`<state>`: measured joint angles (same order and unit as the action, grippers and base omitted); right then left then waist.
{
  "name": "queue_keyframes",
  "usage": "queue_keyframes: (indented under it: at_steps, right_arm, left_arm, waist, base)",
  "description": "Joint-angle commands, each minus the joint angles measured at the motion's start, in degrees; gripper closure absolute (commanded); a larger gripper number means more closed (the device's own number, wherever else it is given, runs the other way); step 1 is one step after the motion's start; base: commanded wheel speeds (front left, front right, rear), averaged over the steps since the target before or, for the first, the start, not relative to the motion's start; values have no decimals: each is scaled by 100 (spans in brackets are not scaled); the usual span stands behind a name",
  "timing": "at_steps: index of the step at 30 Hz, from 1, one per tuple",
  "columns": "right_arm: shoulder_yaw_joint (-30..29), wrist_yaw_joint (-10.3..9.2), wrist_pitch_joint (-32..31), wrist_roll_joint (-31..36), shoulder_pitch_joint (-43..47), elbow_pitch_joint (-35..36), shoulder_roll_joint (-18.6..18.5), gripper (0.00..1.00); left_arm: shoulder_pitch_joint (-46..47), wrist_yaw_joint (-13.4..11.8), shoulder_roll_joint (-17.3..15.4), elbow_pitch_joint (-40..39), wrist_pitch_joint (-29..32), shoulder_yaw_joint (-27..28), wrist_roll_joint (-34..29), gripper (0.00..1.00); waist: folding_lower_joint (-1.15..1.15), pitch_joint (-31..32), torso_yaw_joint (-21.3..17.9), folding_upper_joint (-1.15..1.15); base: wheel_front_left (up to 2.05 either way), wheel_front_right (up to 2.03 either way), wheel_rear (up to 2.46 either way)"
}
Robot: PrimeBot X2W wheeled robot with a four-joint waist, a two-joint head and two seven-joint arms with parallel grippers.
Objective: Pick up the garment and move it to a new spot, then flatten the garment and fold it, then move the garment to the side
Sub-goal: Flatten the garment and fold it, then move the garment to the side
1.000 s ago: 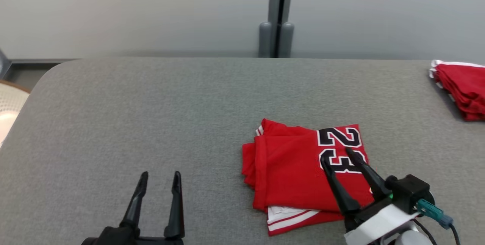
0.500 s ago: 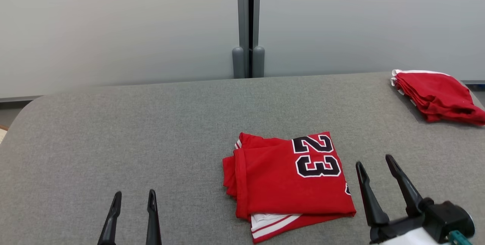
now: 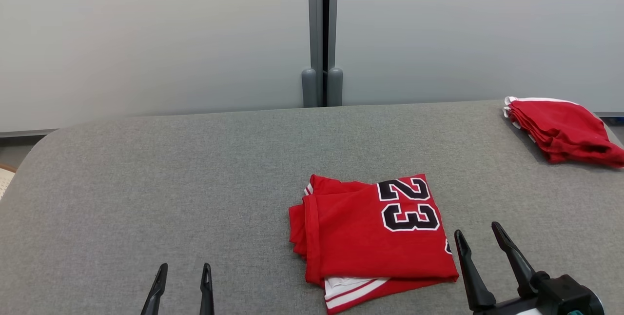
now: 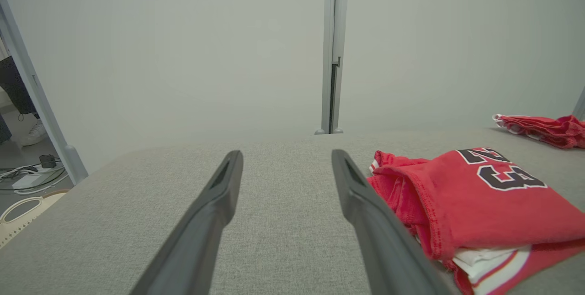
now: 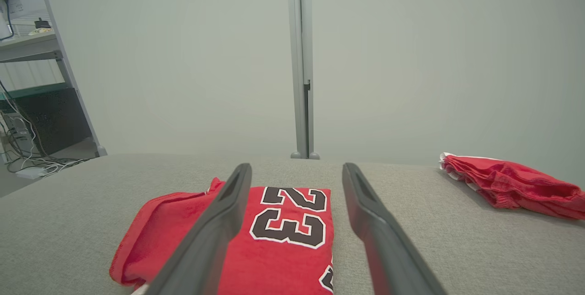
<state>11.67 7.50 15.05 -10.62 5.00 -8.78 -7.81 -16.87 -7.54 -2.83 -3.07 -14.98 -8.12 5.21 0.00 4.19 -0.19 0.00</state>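
A red garment (image 3: 370,237) with a black "23" and white trim lies folded into a rough square on the grey table (image 3: 195,183), a little right of centre. In the left wrist view the garment (image 4: 475,203) lies to the right; in the right wrist view the garment (image 5: 274,235) sits just ahead and left. My right gripper (image 3: 477,237) stands open just right of the garment's lower right corner, holding nothing. My left gripper (image 3: 184,270) is open at the bottom left, well clear of the cloth. In both wrist views the left gripper (image 4: 287,155) and right gripper (image 5: 297,169) show empty spread fingers.
A second red cloth pile (image 3: 560,129) with white trim lies at the table's far right edge. A pale wall with a grey post (image 3: 321,61) stands behind the table. Cables and a shelf (image 5: 27,103) are off to the left.
My right gripper has drawn back off the garment's "23" area to its right side, still open. The head camera has shifted, so both grippers sit lower in view.
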Motion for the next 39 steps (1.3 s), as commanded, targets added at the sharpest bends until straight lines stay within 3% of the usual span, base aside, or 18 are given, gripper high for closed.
queue_keyframes:
  at_steps: [1,9,15,23,32,35,36,37,38,39]
  right_arm:
    - [6,-5,14,-3,-28,-22,-3,0]
    - [50,-5,14,-80,-117,-232,29,0]
    - [682,-5,12,-805,-616,-1187,-245,0]
    - [1671,-4,-251,-2836,-1678,-2287,-1056,0]
    - [2373,-4,-1347,-5354,-2273,-2164,-2018,0]
    - [2556,-4,-1520,-5704,-2365,-2115,-2172,0]
    - [2605,-4,-1549,-5797,-2396,-2100,-2208,18]
    - [2605,-4,-1549,-5797,-2396,-2100,-2208,18]
    - [2650,-4,-1547,-5886,-2422,-2076,-2243,54]
    - [2714,-4,-1553,-5954,-2444,-2036,-2281,82]
  left_arm:
    - [0,22,-19,8,-26,1,-47,0]
    - [61,102,-19,62,-26,-98,-233,0]
    - [172,136,-20,119,-27,-250,-271,0]
    - [426,107,-19,160,-27,-556,-175,0]
    - [739,55,-19,250,-27,-814,-100,0]
    - [847,61,-19,253,-27,-837,-78,0]
    - [870,54,-19,253,-27,-842,-72,0]
    - [870,54,-19,253,-27,-842,-72,0]
    - [905,55,-19,265,-27,-857,-130,0]
    - [951,84,-20,289,-27,-899,-287,0]
  waist:
    - [0,3,-2,0]
    - [0,-42,53,0]
    - [0,-223,185,0]
    - [0,-644,438,0]
    - [0,-1040,653,0]
    - [0,-1156,702,0]
    - [0,-1191,712,0]
    - [0,-1191,712,0]
    - [0,-1227,719,0]
    - [0,-1259,725,0]
  base:
    - [0,0,0]
    - [0,0,0]
    - [0,0,0]
    - [0,0,0]
    - [0,0,0]
    - [0,0,0]
    - [0,0,0]
    - [0,0,0]
    - [0,0,0]
    - [0,0,0]
